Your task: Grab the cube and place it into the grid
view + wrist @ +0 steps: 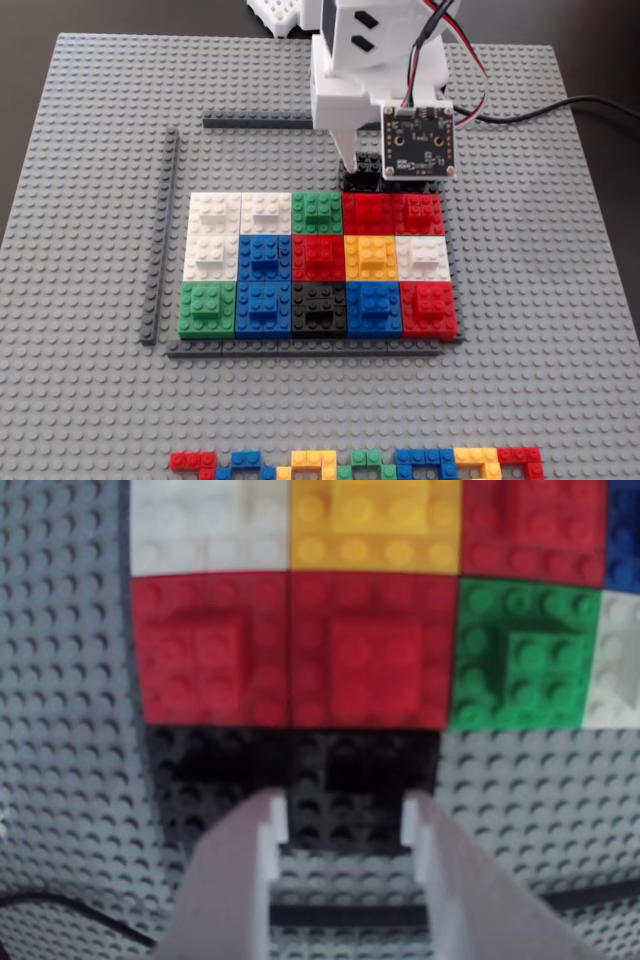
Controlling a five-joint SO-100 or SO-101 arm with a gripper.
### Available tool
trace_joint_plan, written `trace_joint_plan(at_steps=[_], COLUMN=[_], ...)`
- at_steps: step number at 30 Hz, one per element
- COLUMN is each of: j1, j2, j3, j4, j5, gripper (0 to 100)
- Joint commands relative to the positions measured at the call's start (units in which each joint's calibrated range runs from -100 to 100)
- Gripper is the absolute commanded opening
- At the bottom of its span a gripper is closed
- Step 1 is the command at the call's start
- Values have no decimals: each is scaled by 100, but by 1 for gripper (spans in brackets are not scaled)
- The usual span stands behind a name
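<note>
The cube [362, 176] is a black square block lying on the grey baseplate, against the far edge of the grid [265, 255], behind its red blocks. In the wrist view the cube [345, 775] sits just below two red blocks [290, 650], with another black block to its left. My gripper [365, 172] hangs right over the cube; its camera board hides much of the black block beside it in the fixed view. In the wrist view my gripper [343, 820] is open, and its fingertips [268, 820] overlap the cube's near edge on both sides. A third black block [320, 305] sits in the grid's front row.
Dark-grey strips frame the grid at the left [160, 240], the front [300, 350] and the far side [255, 122]. A thin line of small mixed-colour bricks [360, 465] lies at the baseplate's front edge. Cables [560, 105] run off to the right.
</note>
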Motion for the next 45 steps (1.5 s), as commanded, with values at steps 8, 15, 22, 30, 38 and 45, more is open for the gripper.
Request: trace_joint_plan(at_steps=[8, 15, 22, 30, 38, 45], j1=[111, 118, 59, -37, -7, 169], j2=[-396, -560, -826, -1617, -3285, -4601], j3=[-143, -488, -1077, -1557, -1149, -153], j4=[22, 188, 413, 808, 921, 393], j5=[15, -5, -78, -10, 78, 181], gripper=[15, 15, 16, 13, 0, 0])
